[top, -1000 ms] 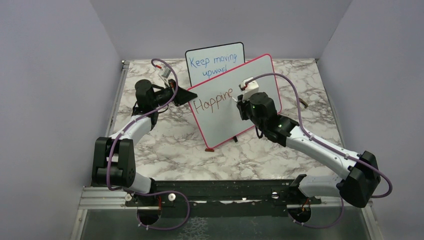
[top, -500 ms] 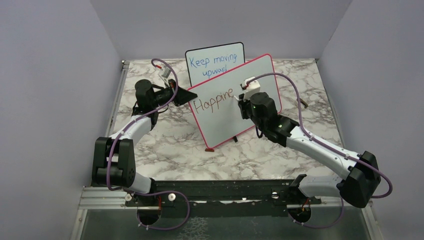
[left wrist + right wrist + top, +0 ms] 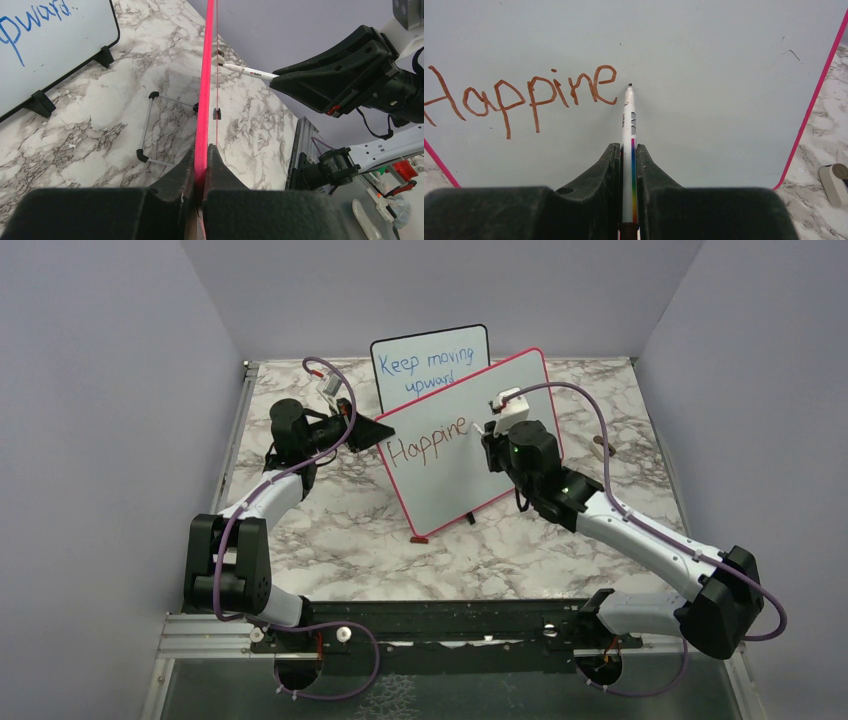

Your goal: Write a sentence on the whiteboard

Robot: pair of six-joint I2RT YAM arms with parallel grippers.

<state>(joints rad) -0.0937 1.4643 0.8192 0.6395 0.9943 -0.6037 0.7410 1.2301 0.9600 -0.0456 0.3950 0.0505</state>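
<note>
The pink-framed whiteboard (image 3: 470, 480) stands tilted on the marble table. Its frame edge shows in the left wrist view (image 3: 205, 85), and its face fills the right wrist view (image 3: 704, 55). Brownish-red writing (image 3: 428, 438) reads "Happine"; it also shows in the right wrist view (image 3: 524, 95). My left gripper (image 3: 372, 432) is shut on the board's left edge (image 3: 201, 165). My right gripper (image 3: 487, 437) is shut on a white marker (image 3: 629, 145). The marker's tip sits just right of the last "e", at the board's surface. The marker also shows in the left wrist view (image 3: 247, 71).
A smaller black-framed board (image 3: 430, 362) with blue "Keep moving upward" stands behind. A small beige object (image 3: 603, 448) lies on the table right of the pink board, also in the right wrist view (image 3: 835, 182). The table's metal rail (image 3: 400, 625) runs along the near edge.
My right gripper has moved a little right and up along the board with the marker. The left arm and the board have not moved. The writing still reads "Happine".
</note>
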